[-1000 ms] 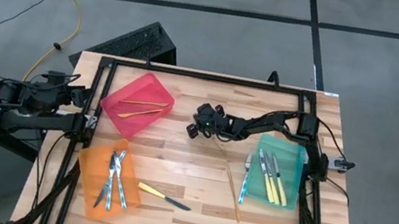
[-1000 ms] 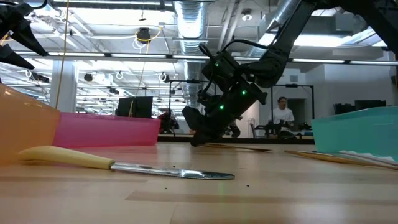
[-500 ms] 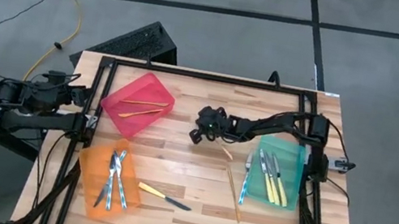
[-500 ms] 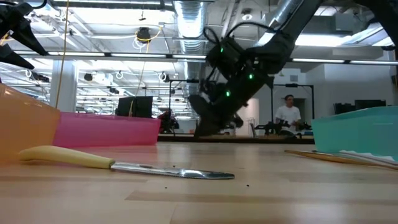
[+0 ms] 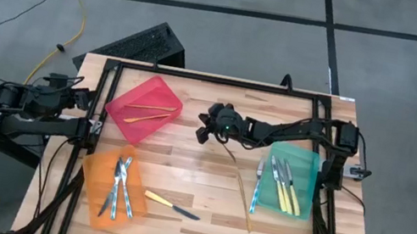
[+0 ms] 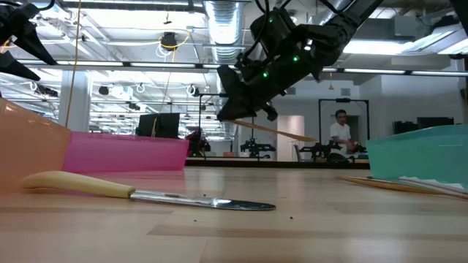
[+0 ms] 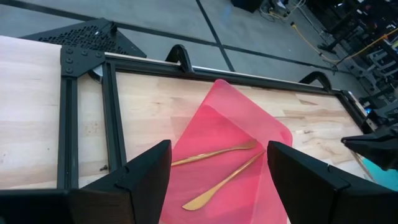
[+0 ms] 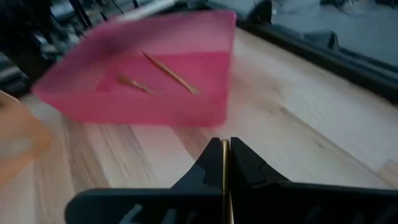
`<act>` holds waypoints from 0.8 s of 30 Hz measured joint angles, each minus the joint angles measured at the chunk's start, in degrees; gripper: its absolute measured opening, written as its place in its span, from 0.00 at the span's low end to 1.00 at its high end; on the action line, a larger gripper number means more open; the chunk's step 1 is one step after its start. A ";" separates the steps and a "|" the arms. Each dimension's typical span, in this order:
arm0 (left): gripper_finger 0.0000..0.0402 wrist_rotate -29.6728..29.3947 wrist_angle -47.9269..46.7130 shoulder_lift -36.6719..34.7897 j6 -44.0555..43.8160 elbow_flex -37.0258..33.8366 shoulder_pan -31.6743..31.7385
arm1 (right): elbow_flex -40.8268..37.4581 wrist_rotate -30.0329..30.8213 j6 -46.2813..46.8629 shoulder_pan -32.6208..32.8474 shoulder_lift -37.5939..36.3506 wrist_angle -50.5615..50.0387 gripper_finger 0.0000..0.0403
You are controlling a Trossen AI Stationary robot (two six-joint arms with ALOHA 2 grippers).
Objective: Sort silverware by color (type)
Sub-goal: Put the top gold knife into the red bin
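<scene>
Overhead and table-level views of a sorting station. The right gripper [image 5: 205,128] is clamped on a gold utensil [image 6: 274,131], whose thin edge shows between the closed fingers [image 8: 244,167] in the right wrist view; it hangs clear of the wooden table [image 5: 198,223], near the middle and just beside the red bin [image 5: 145,107]. The held piece slants down and away from the gripper (its type cannot be told). The red bin holds two gold pieces [image 7: 219,167]. The orange bin [image 5: 112,184] holds several silvery-blue pieces [image 5: 121,184], and the green bin [image 5: 290,180] holds yellow-handled pieces [image 5: 286,184]. On the bare table lie a yellow-handled knife [image 6: 139,193], just beside the orange bin, and a long gold piece [image 5: 245,195] next to the green bin. The left gripper [image 7: 217,180] waits with its fingers spread wide at the table's left edge, facing the red bin.
</scene>
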 joint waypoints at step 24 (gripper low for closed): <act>0.61 -0.57 0.21 -0.01 -0.04 -0.01 0.00 | 0.15 -3.16 -1.90 2.14 -0.11 18.17 0.03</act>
